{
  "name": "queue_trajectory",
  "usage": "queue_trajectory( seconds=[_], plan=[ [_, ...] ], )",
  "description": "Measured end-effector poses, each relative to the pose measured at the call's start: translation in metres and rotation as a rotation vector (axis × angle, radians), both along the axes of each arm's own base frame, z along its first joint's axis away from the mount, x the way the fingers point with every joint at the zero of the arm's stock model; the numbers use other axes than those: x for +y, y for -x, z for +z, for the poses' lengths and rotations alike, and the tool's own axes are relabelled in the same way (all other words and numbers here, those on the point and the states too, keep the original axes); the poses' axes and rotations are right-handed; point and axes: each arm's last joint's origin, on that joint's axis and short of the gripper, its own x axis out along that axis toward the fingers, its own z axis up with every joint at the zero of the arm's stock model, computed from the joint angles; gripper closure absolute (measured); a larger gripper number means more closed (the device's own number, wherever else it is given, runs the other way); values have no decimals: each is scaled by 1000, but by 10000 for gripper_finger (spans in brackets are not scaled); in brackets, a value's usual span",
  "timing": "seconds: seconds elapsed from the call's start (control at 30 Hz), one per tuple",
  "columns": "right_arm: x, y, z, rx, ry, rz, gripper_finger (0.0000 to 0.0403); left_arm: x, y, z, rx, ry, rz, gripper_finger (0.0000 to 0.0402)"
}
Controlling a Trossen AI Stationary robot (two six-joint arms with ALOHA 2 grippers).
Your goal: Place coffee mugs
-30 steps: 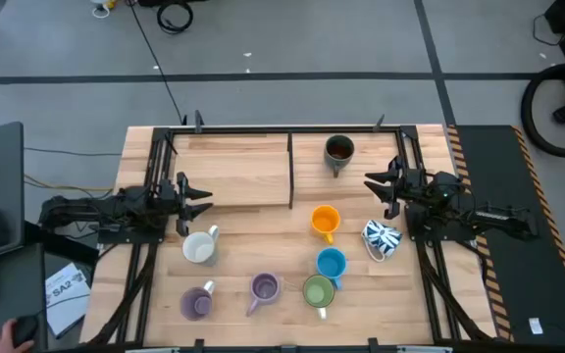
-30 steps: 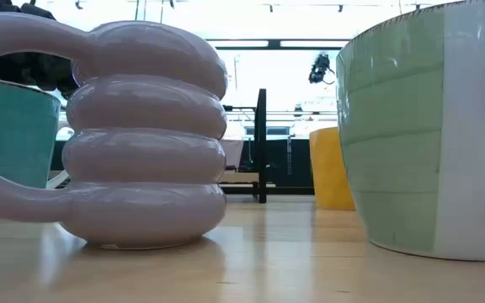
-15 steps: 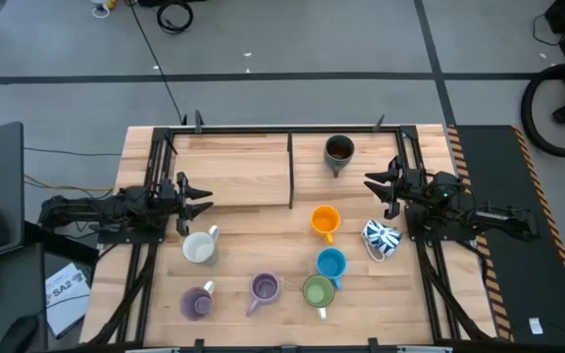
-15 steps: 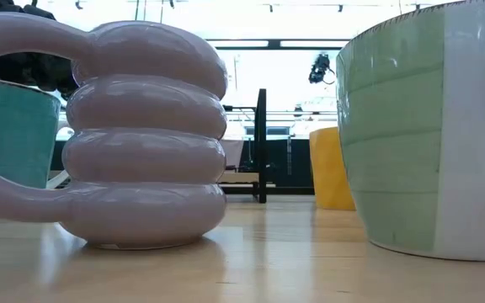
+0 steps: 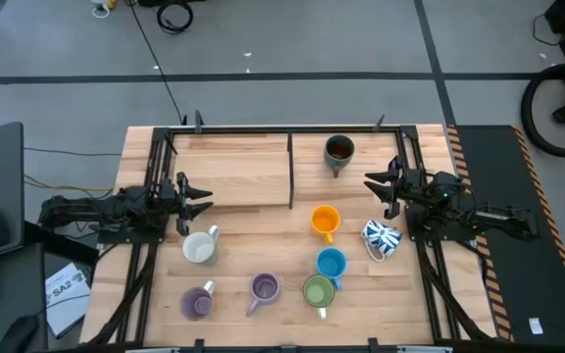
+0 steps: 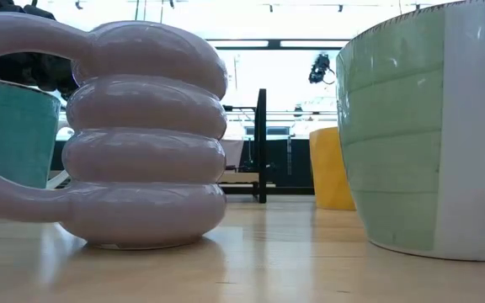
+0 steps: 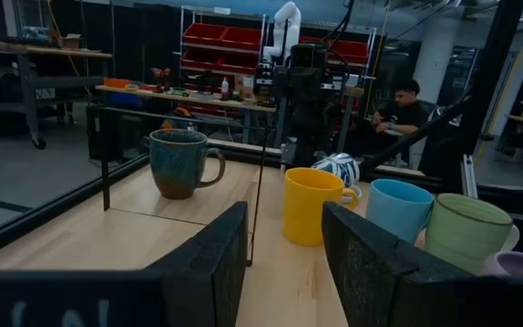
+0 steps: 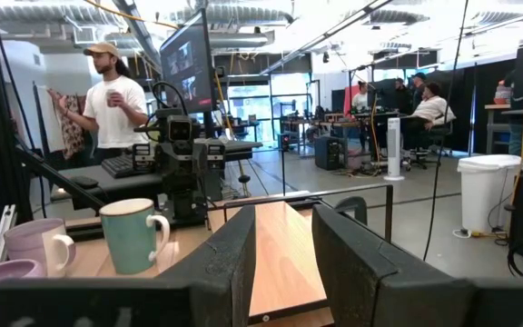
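The wooden table (image 5: 243, 167) is split by a dark divider (image 5: 290, 169); seven coffee mugs (image 5: 331, 263) are clustered on its near half, the dark grey mug (image 5: 338, 149) beyond. Left gripper (image 5: 196, 194) and right gripper (image 5: 374, 185) are held apart, empty; a mug should be approached squarely by its rim

2 black arms are showing matte, angular housings — jointed links with dark cables trailing along them. The left gripper (image 5: 204, 199) and right gripper (image 5: 370, 186) are each carrying 2 flat, blocky black fingers (image 7: 214, 268) — plain-faced, squared at the tips.
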Motion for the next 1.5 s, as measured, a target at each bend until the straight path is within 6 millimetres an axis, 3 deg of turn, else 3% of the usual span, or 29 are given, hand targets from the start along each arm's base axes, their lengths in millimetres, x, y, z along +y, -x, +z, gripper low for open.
queue_trajectory(
  seconds=[1.27, 1.5],
  plan=[
    [0, 0, 0, 0, -1, 0, 286, 0, 0, 0, -3, 0, 0, 251],
    [0, 0, 0, -19, -78, 17, 286, 0, 0, 0, -3, -1, 0, 251]
  ],
)
